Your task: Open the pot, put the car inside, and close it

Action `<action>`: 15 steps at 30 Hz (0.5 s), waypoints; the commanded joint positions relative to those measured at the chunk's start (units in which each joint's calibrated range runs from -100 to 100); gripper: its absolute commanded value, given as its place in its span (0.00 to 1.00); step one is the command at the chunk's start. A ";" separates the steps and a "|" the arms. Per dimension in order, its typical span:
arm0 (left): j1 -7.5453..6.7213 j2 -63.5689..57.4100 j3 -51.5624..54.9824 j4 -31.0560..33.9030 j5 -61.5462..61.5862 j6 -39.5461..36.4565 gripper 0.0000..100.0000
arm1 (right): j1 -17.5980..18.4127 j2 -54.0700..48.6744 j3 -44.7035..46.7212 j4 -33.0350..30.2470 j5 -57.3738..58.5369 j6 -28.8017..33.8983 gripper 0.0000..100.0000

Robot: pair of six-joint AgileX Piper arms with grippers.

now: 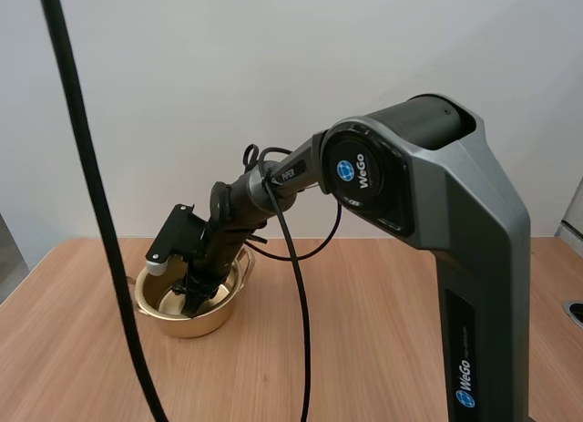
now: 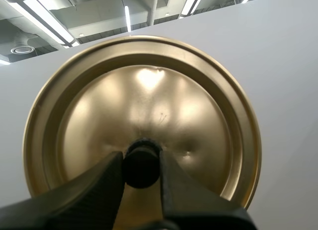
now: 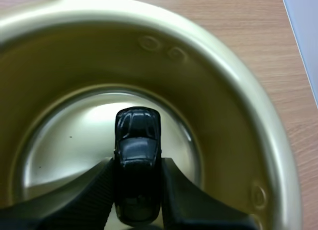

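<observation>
Wooden table (image 1: 383,349), frame's lower left: right gripper (image 3: 138,170) pinches the toy car (image 3: 137,135) lengthwise inside the open pot (image 1: 182,329), floor straight ahead; left gripper (image 2: 141,163) holds the lid (image 2: 149,91).

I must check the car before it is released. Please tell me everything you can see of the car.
The car is a small, glossy black toy, plastic by its look, with a rounded roof and windows, seen from above. The right end effector pinches its sides between two fingers, and its length runs along them. It is inside the open gold pot, over the shiny bottom. Whether it touches the bottom cannot be told. Its wheels are hidden.
</observation>
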 commanded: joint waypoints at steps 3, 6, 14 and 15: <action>-0.02 0.10 0.02 0.04 -0.02 0.00 0.00 | 0.01 0.06 0.00 -0.10 -0.16 0.05 0.00; -0.02 0.10 0.02 0.04 -0.02 0.00 0.00 | 0.01 0.06 0.00 -0.10 -0.16 0.05 0.04; -0.02 0.10 0.02 0.04 -0.02 0.00 0.00 | 0.01 -1.80 -0.87 1.33 -1.58 2.44 0.80; -0.02 0.10 0.02 0.04 -0.02 0.00 0.00 | 0.01 -2.83 -0.87 1.33 -1.75 2.44 0.79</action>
